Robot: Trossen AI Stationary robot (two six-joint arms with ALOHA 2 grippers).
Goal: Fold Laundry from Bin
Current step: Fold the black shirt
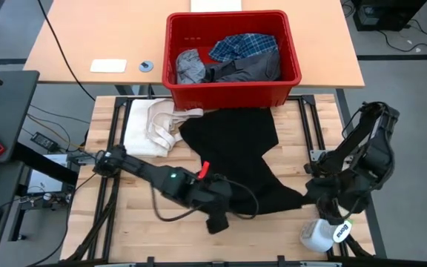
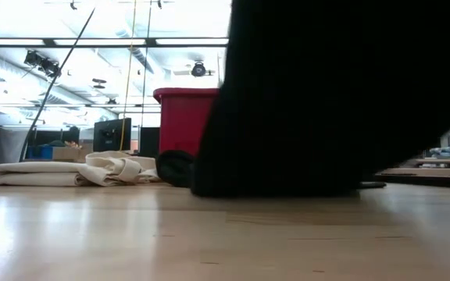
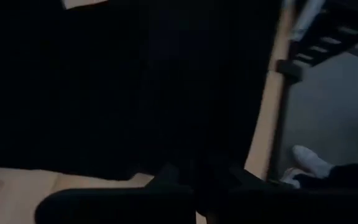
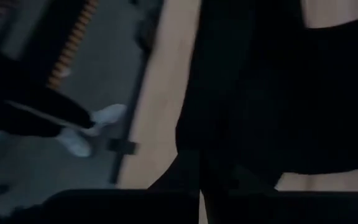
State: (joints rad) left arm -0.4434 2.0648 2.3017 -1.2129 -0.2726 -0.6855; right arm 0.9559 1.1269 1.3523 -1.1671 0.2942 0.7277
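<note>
At the near edge of the wooden worktop [image 1: 124, 237], the left gripper [image 1: 217, 221] holds up the near hem of the large black garment [image 1: 236, 148], its fingers clenched on the cloth. Over toward the right near corner, the right gripper [image 1: 319, 194] is pinched shut on the garment's stretched-out corner, with a white label-bearing bottle showing just nearer than it. In the low view the black cloth [image 2: 334, 94] hangs as a dark curtain filling much of the picture. Both wrist views show black fabric [image 3: 135, 87] [image 4: 260, 112] right at the fingers, and white shoes [image 3: 309, 163] on the floor beyond the worktop edge. The garment hangs over the middle of the worktop, its far edge reaching the bin. Left of it lies a cream-white cloth [image 1: 150, 126] with strap loops. Farthest off, the red bin [image 1: 232, 81] holds a light grey garment [image 1: 190, 67], a dark grey garment [image 1: 247, 70] and a blue-and-white plaid shirt [image 1: 243, 46].
</note>
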